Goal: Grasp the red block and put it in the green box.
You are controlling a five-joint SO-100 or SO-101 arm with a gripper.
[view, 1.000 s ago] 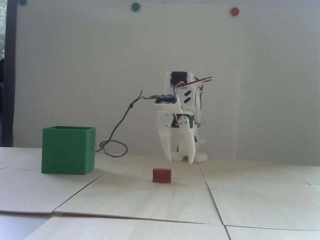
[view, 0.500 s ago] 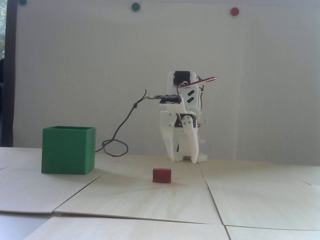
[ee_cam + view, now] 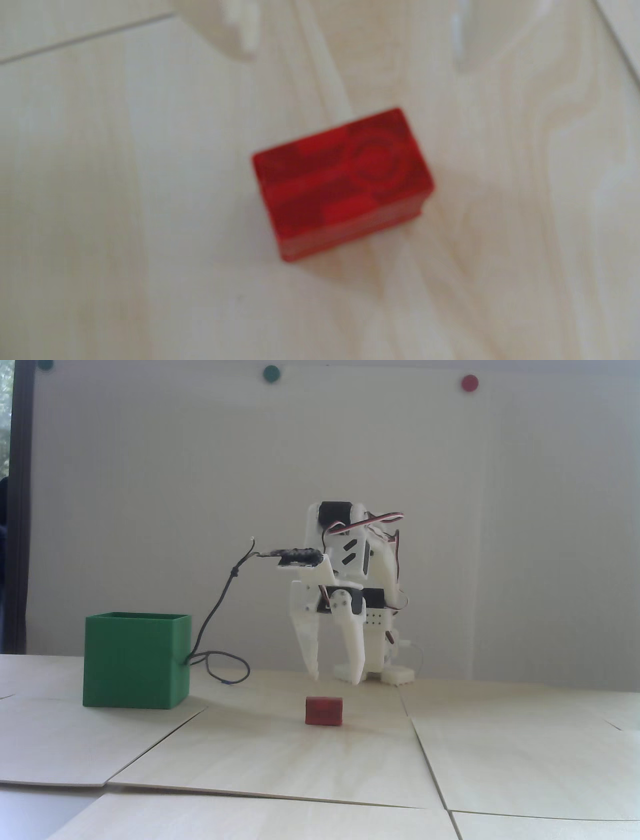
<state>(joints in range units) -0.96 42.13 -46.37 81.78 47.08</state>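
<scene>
While the white hand (image 3: 335, 677) hung over the desk (image 3: 300, 760) with its two fingers spread apart and nothing between them, the red block (image 3: 324, 710) sat flat on the pale wood, untouched, below the fingertips and nearer the camera in the fixed view. In the wrist view the red block (image 3: 343, 183) lay skewed to the fingers' line, one corner turned toward the top of the picture, and both white fingertips (image 3: 242, 31) showed only at the upper edge, well clear of it. The green box (image 3: 136, 660) stood on the desk off to the left in the fixed view, open top upward, well apart from the block.

Several things could go wrong from here, as I judged it. Since the block sat askew to the spread fingers, a straight descent might close on two corners instead of two flat faces, and the block could twist or squirt out. How far forward the hand stood relative to the block could not be told from the fixed view; if it was short, one finger might land on top and push the block away. A thin dark cable (image 3: 215, 615) trailed from the wrist camera down to the box's right side, so the swing leftward might snag it or drag the box.
</scene>
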